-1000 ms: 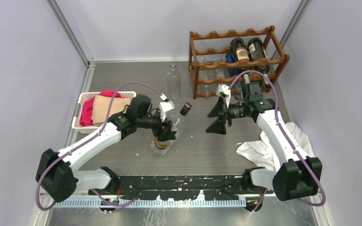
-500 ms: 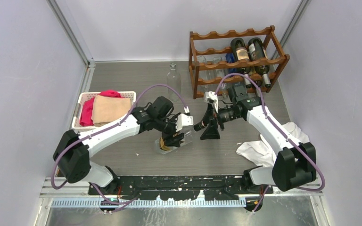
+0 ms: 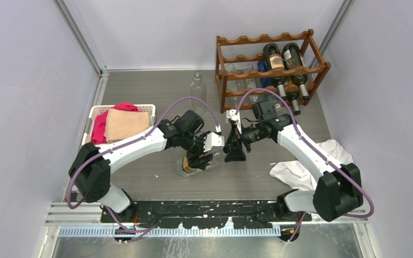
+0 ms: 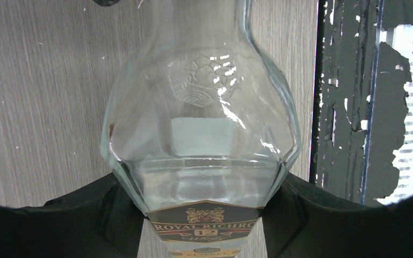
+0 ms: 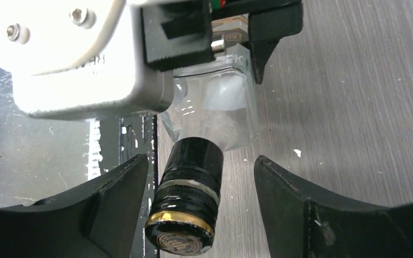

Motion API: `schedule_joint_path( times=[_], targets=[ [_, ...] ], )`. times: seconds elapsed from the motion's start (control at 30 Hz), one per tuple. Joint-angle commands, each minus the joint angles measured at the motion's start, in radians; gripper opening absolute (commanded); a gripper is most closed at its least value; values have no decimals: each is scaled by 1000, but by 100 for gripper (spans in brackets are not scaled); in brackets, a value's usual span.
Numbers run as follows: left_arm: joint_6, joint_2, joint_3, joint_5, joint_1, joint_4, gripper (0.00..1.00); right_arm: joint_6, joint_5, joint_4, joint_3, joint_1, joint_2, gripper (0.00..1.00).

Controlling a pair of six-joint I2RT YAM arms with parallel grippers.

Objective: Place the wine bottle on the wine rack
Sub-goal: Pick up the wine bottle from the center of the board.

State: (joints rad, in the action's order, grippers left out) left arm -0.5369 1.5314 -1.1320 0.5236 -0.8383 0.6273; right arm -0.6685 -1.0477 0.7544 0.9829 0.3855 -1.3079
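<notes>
Nearest me, well short of the reddish-brown wooden wine rack [image 3: 263, 38] and towards its right-hand end, a crumpled white cloth [image 3: 301, 169] lies on the grey wood-grain counter [image 3: 156, 91]. A little further in, out in front of the rack's left post, is the thing that matters: a clear faceted glass wine bottle [image 4: 201, 134] with a black-and-gold label, its neck slanting towards the rack. The left fingers [image 4: 75, 215] are clamped on its broad body at the label, one on each flank. The right fingers [image 5: 113, 209] stand apart either side of the black, gold-rimmed cap [image 5: 185, 215], with a gap showing on both sides, so nothing is gripped there yet.

Far to the rack's left sits a white plastic basket [image 3: 90, 129] holding a tan cloth [image 3: 126, 122] and a pink one [image 3: 99, 129]. Just left of the rack a second clear glass bottle [image 3: 197, 91] stands upright. On the rack itself two dark bottles [image 3: 273, 56] lie side by side at its right end.

To my eye this is a handover, or a two-handed lift, with the bottle not yet racked. The next move calls for the right fingers to close squarely on the neck below the cap without nudging it. The bottle can then be carried to a free hollow and laid level.
</notes>
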Motion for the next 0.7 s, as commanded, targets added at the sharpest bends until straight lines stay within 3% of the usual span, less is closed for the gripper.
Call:
schedule_joint_path(
  times=[0.0,0.27,0.47,0.53,0.67],
  targets=[
    [-12,-9,-90,53,-13,-27,0,44,45,-85,5,13,41,74],
    [2,10,-97,51,-18,-33,0,16,106,-87,1,52,48,49],
    [14,-2,-79,19,-18,-60,3,-47,80,-22,24,59,56,9],
    [19,-11,-69,4,-18,-75,15,-76,64,15,37,60,58,4],
    [55,-70,16,-17,-18,-202,55,-89,64,60,68,60,54,1]
  ],
)
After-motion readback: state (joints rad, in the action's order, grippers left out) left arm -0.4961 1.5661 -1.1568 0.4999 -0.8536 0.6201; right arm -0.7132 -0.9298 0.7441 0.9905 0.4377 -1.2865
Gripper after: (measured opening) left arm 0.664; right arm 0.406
